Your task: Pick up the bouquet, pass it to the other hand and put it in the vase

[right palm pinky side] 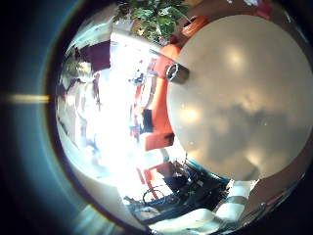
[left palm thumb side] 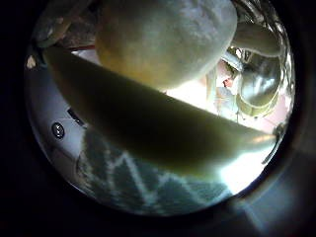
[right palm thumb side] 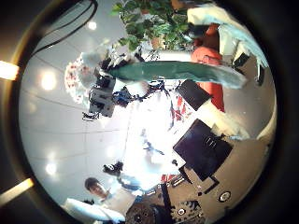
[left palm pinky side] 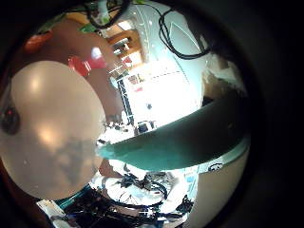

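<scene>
No outside view is given. In the right thumb side palm view the bouquet (right palm thumb side: 177, 71) is held up in the air, with pale flowers (right palm thumb side: 75, 70) at one end. A hand (right palm thumb side: 101, 93) grips it near the flowers. The left hand's own finger crosses the left little finger side palm view (left palm pinky side: 180, 138) and fills much of the left thumb side palm view (left palm thumb side: 158, 118), close to that palm. The right hand's own fingers (right palm thumb side: 229, 37) reach in straight, away from the bouquet. A rounded glassy vessel (left palm thumb side: 255, 84) may be the vase.
A round table top lies below both hands (left palm pinky side: 47, 123) (right palm pinky side: 235, 98) (left palm thumb side: 168, 39). A leafy plant (right palm thumb side: 154, 23) (right palm pinky side: 156, 15) stands beside it. Reddish seats (right palm pinky side: 161, 88) stand near the table's edge. A zigzag patterned cloth (left palm thumb side: 128, 178) lies under the left hand's finger.
</scene>
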Robot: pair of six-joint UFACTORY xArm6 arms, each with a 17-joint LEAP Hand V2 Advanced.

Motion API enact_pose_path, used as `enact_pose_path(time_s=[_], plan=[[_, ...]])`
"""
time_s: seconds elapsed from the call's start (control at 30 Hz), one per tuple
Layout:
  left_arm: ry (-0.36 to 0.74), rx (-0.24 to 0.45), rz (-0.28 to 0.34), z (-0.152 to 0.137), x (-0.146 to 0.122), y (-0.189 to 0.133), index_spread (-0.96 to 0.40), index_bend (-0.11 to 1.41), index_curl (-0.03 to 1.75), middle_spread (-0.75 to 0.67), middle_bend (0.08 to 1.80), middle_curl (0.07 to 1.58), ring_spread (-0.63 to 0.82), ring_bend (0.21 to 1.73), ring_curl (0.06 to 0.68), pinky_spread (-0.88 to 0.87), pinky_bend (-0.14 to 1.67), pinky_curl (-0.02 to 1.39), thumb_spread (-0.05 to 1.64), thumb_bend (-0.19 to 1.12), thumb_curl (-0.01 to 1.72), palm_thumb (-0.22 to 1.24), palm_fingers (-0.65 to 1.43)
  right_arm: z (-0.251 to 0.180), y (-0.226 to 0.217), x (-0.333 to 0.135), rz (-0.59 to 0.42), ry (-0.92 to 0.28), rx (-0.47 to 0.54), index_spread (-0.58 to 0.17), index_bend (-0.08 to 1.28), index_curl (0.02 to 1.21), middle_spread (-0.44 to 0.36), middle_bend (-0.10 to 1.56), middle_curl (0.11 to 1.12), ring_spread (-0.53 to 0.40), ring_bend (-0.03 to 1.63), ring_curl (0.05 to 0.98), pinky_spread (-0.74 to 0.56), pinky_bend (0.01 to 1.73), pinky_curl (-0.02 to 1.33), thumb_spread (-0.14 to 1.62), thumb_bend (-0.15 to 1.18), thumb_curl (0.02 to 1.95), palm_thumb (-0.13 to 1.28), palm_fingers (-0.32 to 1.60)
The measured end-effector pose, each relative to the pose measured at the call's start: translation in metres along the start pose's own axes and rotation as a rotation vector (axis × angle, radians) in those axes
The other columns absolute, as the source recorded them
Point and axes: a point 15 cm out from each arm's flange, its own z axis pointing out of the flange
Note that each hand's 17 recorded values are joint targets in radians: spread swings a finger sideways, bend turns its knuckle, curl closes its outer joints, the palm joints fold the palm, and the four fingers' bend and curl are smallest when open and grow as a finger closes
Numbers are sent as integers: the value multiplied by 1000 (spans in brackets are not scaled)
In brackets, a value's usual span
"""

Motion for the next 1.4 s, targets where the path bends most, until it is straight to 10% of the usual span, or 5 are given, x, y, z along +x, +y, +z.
enact_pose_path(time_s=[0.3,0.67,1.4], plan=[[-152,105,106,-48,33,-15,-690,695,1161,-516,1165,964,-393,1522,557,-560,1232,838,1067,86,796,1058,1054,-7,-5,6,15,13,34,-386,338,571,-101,673,523,-150,1047,473,-93,911,704,989,-28,741,778,76],[-228,194,123,-80,28,-23,-717,645,1241,-522,1150,983,-393,1521,551,-572,1195,882,1078,57,844,1061,1061,-2,-20,12,25,46,70,-372,189,434,17,433,397,122,738,321,345,752,547,992,-28,643,741,-26],[-282,263,87,-122,-14,-45,-743,602,1328,-530,1124,1007,-385,1512,549,-606,1130,952,1097,16,900,1077,1076,6,-37,28,67,91,117,-355,156,311,75,273,342,199,592,250,443,626,386,1008,-23,567,722,54]])
